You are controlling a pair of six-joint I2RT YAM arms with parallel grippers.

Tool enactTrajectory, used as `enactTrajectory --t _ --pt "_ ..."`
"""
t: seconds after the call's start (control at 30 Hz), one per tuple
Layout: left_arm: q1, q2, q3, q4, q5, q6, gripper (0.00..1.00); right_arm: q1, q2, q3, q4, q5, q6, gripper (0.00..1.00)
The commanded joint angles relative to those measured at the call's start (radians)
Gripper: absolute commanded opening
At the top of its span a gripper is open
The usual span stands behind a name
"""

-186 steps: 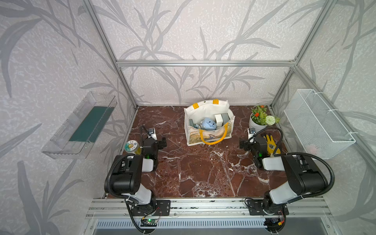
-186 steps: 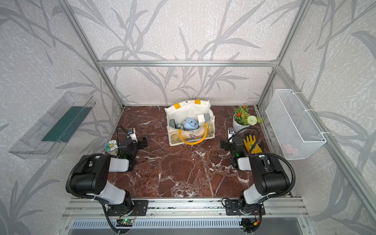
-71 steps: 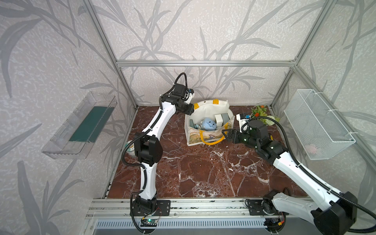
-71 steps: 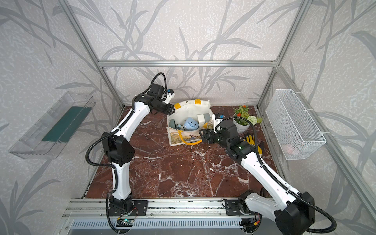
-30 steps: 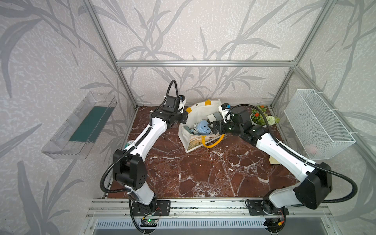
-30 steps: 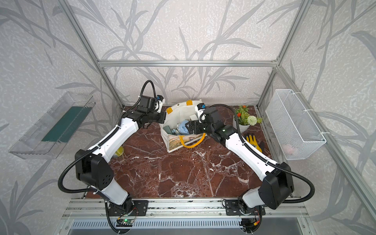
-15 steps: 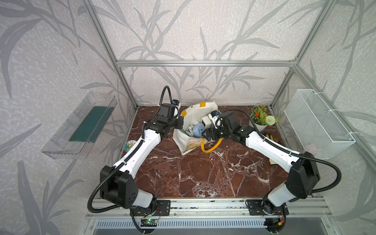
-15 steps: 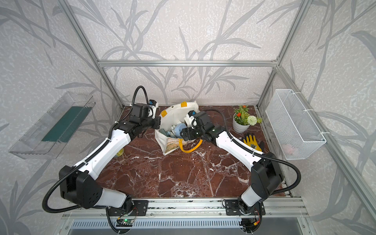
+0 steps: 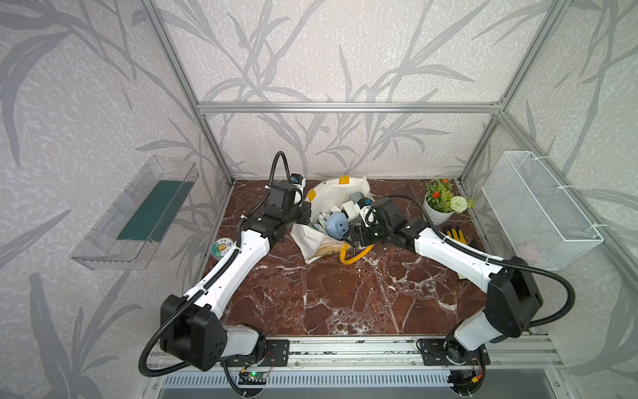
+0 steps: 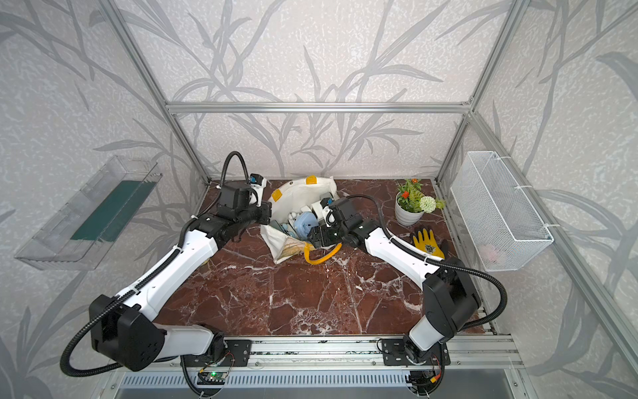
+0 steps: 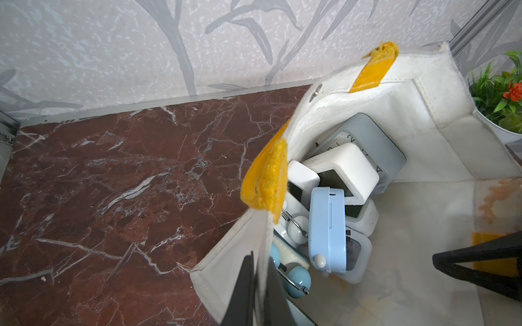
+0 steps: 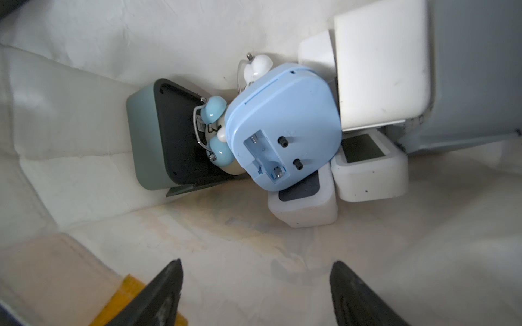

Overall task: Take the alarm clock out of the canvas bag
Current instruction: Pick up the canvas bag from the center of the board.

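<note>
The cream canvas bag (image 9: 331, 195) (image 10: 300, 193) leans over toward the left at the back of the marble floor, its mouth wide. My left gripper (image 9: 305, 216) (image 11: 258, 262) is shut on the bag's left rim, cloth pinched between its fingers. Several alarm clocks lie heaped inside. On top is a light-blue alarm clock (image 9: 334, 221) (image 12: 285, 124), back side up. Beside it are white cube clocks (image 12: 381, 70), a grey-green one (image 12: 147, 135) and a small twin-bell clock (image 12: 214, 110). My right gripper (image 9: 352, 236) (image 12: 255, 268) hangs open inside the bag's mouth, short of the blue clock, holding nothing.
A potted plant (image 9: 438, 203) and a yellow glove (image 9: 457, 235) sit right of the bag, behind my right arm. A round tin (image 9: 222, 247) lies by the left wall. A wire basket (image 9: 538, 207) hangs on the right wall, a clear tray (image 9: 138, 214) on the left.
My left gripper has pulled the bag's rim leftward and toward me, tipping the bag over and widening its mouth. My right gripper has moved left into the mouth, closer to the clocks.
</note>
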State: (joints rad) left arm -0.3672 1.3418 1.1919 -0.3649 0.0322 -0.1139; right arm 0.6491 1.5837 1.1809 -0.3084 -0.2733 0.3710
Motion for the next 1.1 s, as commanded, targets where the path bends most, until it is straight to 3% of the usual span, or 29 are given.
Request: enactTrajectory --t 0.0,0.6,0.73,0.9,1.07 --pt "-0.025 -0.068 0.018 0.105 -0.044 0.018 0.0 0.007 -0.003 -0.032 -0.022 0.008 0.013 0.82" --pt "-0.145 -0.151 -0.116 0.136 -0.105 -0.003 0.0 0.004 -0.088 -0.099 0.017 0.176 0.013 0.88" --pt "-0.176 -0.154 -0.121 0.123 -0.115 0.008 0.0 -0.004 -0.078 -0.11 0.043 0.149 0.077 0.9" --pt "-0.214 -0.158 -0.135 0.131 -0.138 0.017 0.0 -0.056 -0.049 -0.14 0.147 -0.006 0.211 0.9" --pt "-0.257 -0.167 -0.146 0.139 -0.177 0.035 0.0 -0.065 -0.041 -0.139 0.19 -0.012 0.258 0.9"
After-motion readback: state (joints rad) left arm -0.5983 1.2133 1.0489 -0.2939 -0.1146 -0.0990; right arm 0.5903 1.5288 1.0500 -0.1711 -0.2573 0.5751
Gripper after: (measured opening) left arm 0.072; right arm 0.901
